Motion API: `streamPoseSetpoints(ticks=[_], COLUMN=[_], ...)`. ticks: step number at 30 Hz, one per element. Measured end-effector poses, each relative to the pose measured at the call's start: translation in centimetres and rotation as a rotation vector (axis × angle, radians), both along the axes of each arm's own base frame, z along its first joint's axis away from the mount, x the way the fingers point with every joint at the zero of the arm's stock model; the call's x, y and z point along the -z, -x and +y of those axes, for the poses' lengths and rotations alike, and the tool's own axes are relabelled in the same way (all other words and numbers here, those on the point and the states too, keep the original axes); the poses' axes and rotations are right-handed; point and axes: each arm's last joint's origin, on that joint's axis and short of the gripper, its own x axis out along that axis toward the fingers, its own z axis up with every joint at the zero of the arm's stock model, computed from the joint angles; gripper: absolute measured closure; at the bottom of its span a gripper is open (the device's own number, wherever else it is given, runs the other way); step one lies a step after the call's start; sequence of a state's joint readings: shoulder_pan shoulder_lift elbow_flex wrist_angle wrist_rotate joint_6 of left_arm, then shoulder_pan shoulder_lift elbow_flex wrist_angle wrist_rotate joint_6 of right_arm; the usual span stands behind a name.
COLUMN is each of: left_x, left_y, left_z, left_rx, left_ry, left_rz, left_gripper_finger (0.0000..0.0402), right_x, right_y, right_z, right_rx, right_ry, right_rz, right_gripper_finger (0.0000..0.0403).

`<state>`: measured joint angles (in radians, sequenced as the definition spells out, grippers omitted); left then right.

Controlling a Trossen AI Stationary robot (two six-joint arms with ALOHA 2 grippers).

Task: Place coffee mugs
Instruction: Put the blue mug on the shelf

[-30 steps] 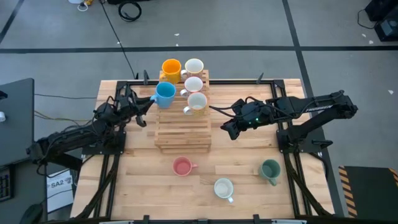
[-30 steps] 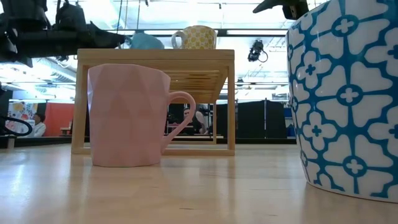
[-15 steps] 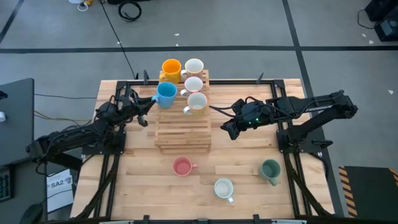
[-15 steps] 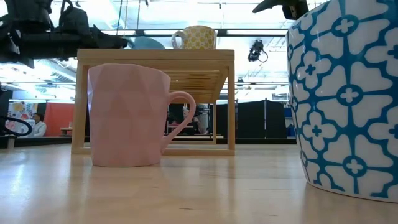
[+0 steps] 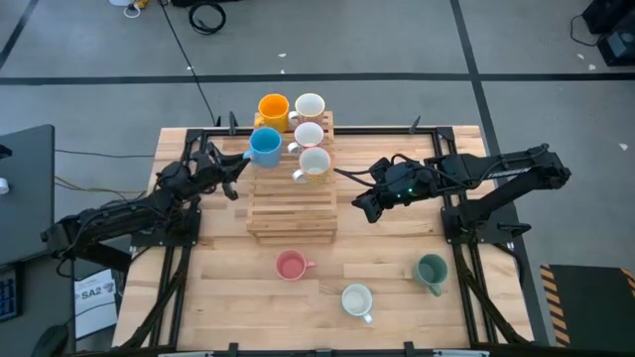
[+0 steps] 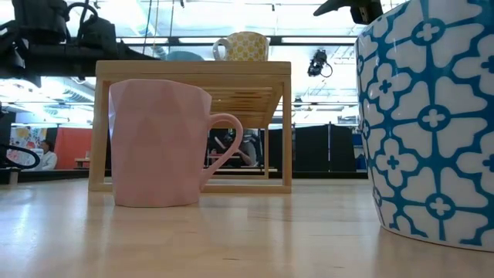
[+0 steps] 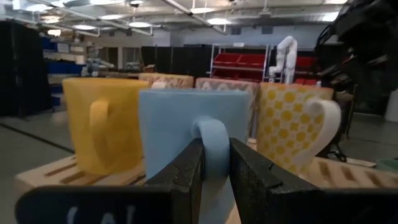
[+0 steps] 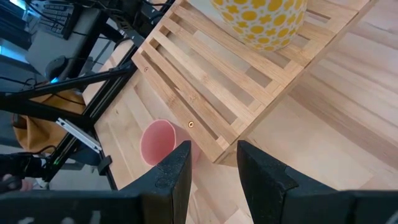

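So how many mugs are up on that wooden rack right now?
5: orange mug, blue mug, and three pale mugs in a row. The high view shows no others there.

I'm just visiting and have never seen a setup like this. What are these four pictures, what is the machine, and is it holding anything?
It is a robot with two dark jointed arms at a wooden table. One picture looks straight down, one sits at table-top height, and two come from cameras on the arms' wrists.

A slatted wooden rack stands in the middle, carrying an orange mug, a blue mug and three pale mugs. A pink mug, a white patterned mug and a dark green mug wait on the table.

The left gripper has its fingers on either side of the blue mug's handle, on the rack. The right gripper hovers open beside the rack, holding nothing.
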<state>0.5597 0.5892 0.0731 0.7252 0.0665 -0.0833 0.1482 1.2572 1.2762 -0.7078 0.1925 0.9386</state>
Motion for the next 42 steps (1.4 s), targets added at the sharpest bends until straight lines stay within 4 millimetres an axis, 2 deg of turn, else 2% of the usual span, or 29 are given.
streamPoseSetpoints(ticks=[7,30,42], left_x=[0.19,0.16,0.59], left_y=[0.03,0.02,-0.37], left_z=[0.13,0.11,0.26], left_rx=[-0.044,-0.036,-0.042], left_ry=[0.017,0.054,0.015], left_rz=[0.012,-0.013,0.049], left_gripper_finger=[0.0323,0.0322,0.0322], right_x=[-0.06,-0.32,-0.31], right_y=[-0.06,-0.25,-0.26], right_z=[0.01,0.04,0.04], right_rx=[0.0,0.0,0.0], right_ry=[-0.001,-0.007,-0.008], right_rz=[-0.008,-0.042,-0.042], right_gripper_finger=[0.0269,0.0269,0.0269])
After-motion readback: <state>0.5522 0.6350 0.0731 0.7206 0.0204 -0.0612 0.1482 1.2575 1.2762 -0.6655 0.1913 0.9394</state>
